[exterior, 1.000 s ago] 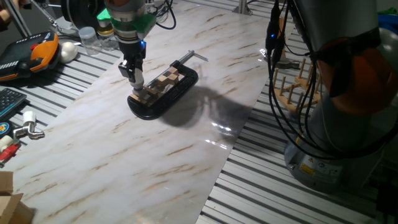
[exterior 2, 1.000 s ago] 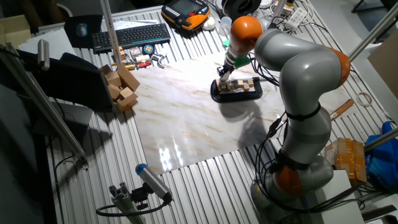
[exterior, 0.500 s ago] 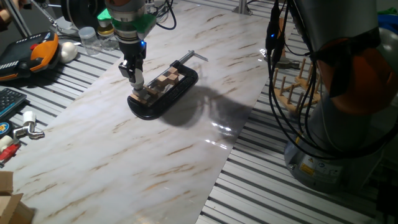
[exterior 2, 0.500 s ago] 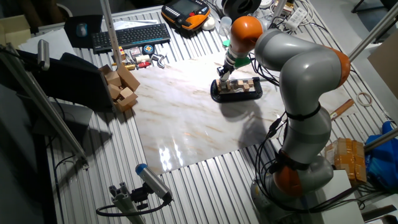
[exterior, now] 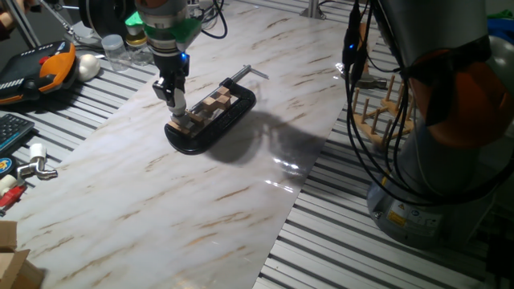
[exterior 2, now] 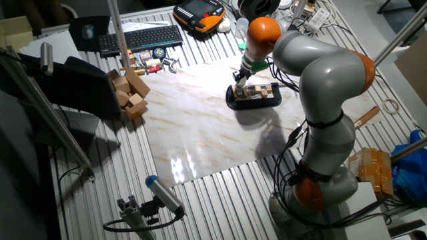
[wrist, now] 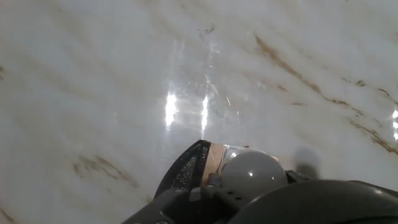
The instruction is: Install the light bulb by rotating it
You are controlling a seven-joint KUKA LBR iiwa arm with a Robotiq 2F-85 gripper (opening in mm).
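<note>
The light bulb (wrist: pixel 252 173) is a frosted white globe low in the hand view, held against a black finger (wrist: pixel 185 169). Its screw base is hidden. My gripper (exterior: pixel 176 102) points down over the left end of the black clamp (exterior: pixel 233 119), which holds small wooden blocks (exterior: pixel 214 103) on the marble board. The gripper is half open, holding the bulb. In the other fixed view the gripper (exterior 2: pixel 240 81) stands over the clamp (exterior 2: pixel 255 102). I cannot tell whether the bulb touches a socket.
A white egg-shaped ball (exterior: pixel 87 66), clear jars (exterior: pixel 116 50) and an orange pendant (exterior: pixel 44 68) lie beyond the board's left edge. A wooden peg rack (exterior: pixel 384 112) and cables stand at the right. A keyboard (exterior 2: pixel 143 38) and loose wooden blocks (exterior 2: pixel 130 93) lie off the board.
</note>
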